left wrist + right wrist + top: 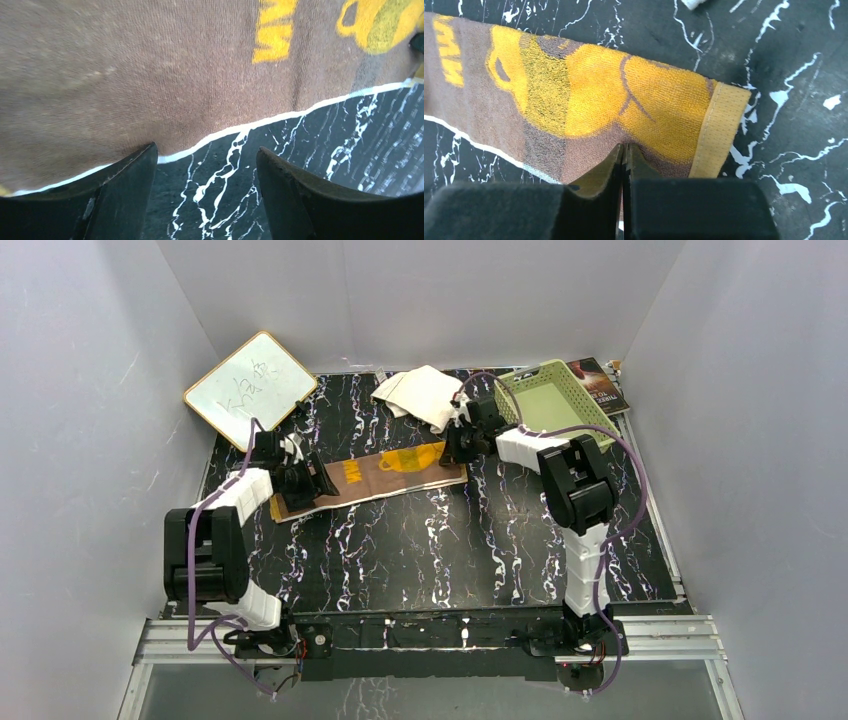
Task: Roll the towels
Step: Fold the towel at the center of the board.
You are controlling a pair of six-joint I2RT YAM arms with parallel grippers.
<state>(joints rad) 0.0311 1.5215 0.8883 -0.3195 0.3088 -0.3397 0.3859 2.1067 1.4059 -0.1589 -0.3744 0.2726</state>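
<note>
In the right wrist view, the two black fingers of the right gripper [624,150] fill the bottom of the frame. They are pressed fully together on the near edge of the bear towel [574,100], close to its yellow hem, and a small fold of cloth stands up beside one finger. This towel shows its brown side with a yellow bear figure. The yellow lettering [272,30] runs out of the frame and only the letters "WN" can be read, in the left wrist view.

The left gripper [205,150] is wide open and holds nothing. One fingertip touches the white border of the towel, and the other is over the bare table [325,150].

In the top view, the bear towel lies flat as a long strip in the middle of the frame, between the two grippers. The cream towel [425,392] lies crumpled above it, near the far edge. A whiteboard [250,388] in the upper left carries handwriting that is too small to read. A green basket [555,400] stands in the upper right, with a dark printed booklet [605,385] just beside it. The table is black with white marble veins, and plain white walls surround it.
</note>
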